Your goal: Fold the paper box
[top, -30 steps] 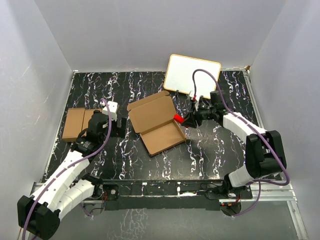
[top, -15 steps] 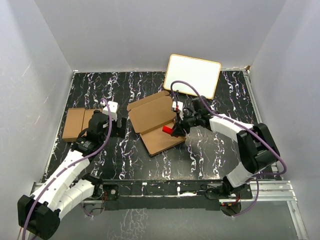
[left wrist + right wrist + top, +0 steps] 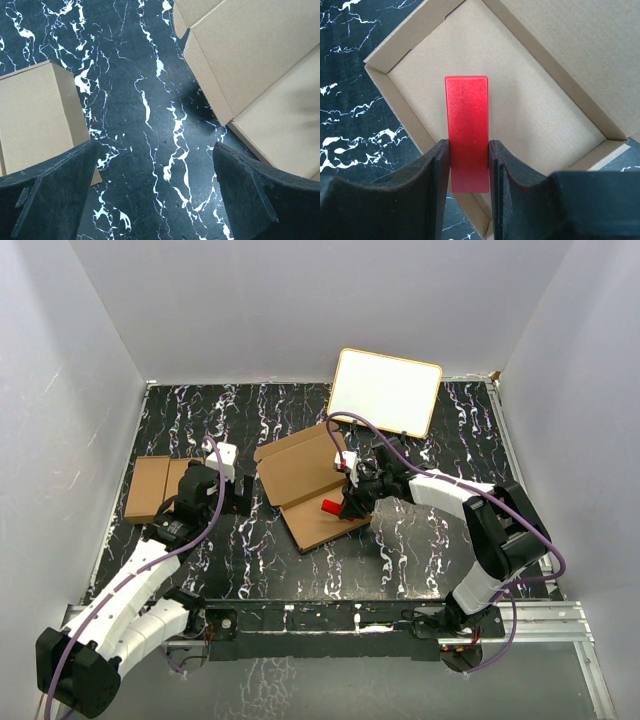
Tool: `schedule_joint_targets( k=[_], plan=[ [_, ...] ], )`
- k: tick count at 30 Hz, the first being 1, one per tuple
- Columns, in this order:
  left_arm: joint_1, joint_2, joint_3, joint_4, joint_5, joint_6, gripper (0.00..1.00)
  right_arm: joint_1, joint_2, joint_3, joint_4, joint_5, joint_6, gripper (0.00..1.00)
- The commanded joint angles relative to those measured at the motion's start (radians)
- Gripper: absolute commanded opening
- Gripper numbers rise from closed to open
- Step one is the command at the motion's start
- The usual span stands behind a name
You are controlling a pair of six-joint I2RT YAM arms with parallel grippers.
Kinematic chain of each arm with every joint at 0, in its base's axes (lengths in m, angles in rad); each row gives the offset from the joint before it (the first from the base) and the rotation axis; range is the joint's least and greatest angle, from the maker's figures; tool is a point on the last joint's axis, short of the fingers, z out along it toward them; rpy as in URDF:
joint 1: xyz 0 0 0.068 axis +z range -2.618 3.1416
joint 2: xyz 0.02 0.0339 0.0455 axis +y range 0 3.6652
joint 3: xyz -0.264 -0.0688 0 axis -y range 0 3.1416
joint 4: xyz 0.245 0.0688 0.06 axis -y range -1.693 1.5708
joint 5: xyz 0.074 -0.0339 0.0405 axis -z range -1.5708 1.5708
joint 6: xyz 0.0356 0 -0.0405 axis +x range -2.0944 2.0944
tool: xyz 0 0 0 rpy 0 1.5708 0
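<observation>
Top external view gives me the paper box (image 3: pixel 305 485) lying near the middle of the worktop (image 3: pixel 420 540), its lid panel tilted up and open on the side toward the white board (image 3: pixel 385 390) and its tray toward me. On the right wrist view the tray's side walls stand up around the floor, so I judge the base as already formed, while the lid and its flaps are not yet brought over. The right arm (image 3: pixel 450 490) reaches in from the box's right side, and the right jaws are pinching a red block (image 3: pixel 466 132) by its long faces, held directly above the tray floor and apart from it as far as I can tell. The left arm (image 3: pixel 150 560) sits off the box's left side; the left jaws are spread with nothing between them, hanging over bare worktop between the box's left edge and the twin cartons (image 3: pixel 155 487). My read is that the task is partway: walls up, lid open, tabs untucked. What remains looks like releasing the block, which seems bound for the tray, then swinging the lid down and seating its flaps. I expect that to need the left arm steadying the box.
</observation>
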Motion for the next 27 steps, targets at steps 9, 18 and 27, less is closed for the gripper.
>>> schedule_joint_targets(
  k=[9,18,27],
  plan=[
    [0.005,0.000,0.020,0.000,-0.011,0.009,0.97,0.022,0.006,0.036,0.084,0.019,0.014,0.08],
    [0.005,-0.003,0.019,-0.001,-0.011,0.009,0.97,0.027,0.008,0.036,0.094,0.039,0.027,0.08],
    [0.004,-0.006,0.020,-0.002,-0.010,0.009,0.97,0.027,0.008,0.033,0.106,0.048,0.042,0.08]
  ],
)
